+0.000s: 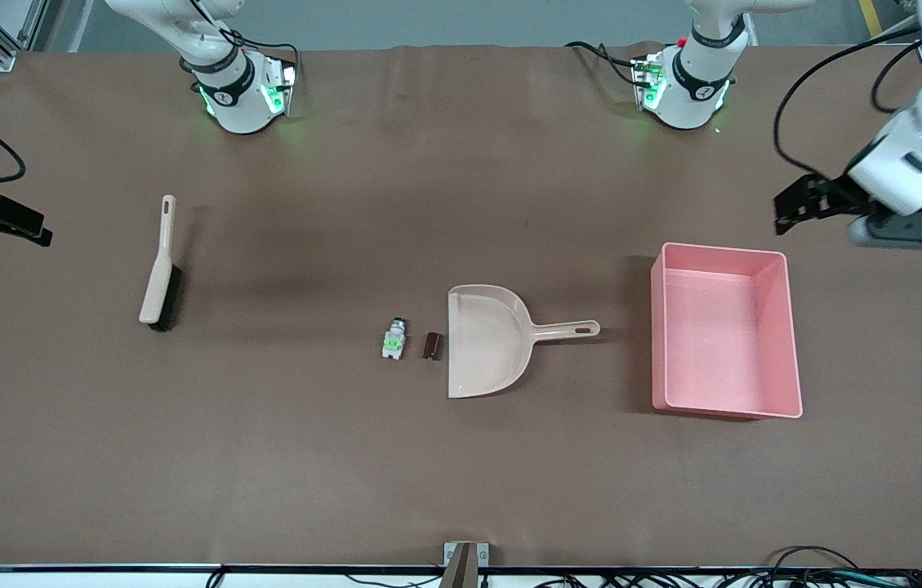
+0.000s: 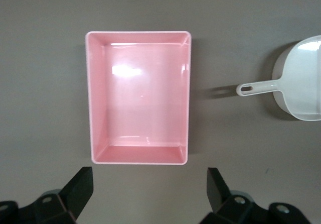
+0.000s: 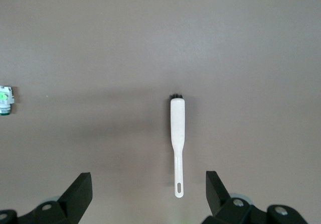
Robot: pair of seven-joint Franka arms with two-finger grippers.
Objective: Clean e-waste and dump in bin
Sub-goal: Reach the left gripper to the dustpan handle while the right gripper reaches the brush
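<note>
The e-waste lies mid-table: a white-and-green component (image 1: 394,340) and a small dark block (image 1: 433,345), side by side at the mouth of the beige dustpan (image 1: 485,343). The pink bin (image 1: 658,343) stands past the dustpan's handle, toward the left arm's end, and looks empty. My left gripper (image 1: 785,214) hangs open and empty over the table beside the bin; its wrist view shows the bin (image 2: 96,98) and the dustpan (image 2: 301,81). My right gripper (image 1: 32,227) hangs open and empty at the right arm's end; its wrist view shows the component (image 3: 5,101).
A beige hand brush with dark bristles (image 1: 160,265) lies on the table toward the right arm's end, near the right gripper; it also shows in the right wrist view (image 3: 177,138). Brown cloth covers the table.
</note>
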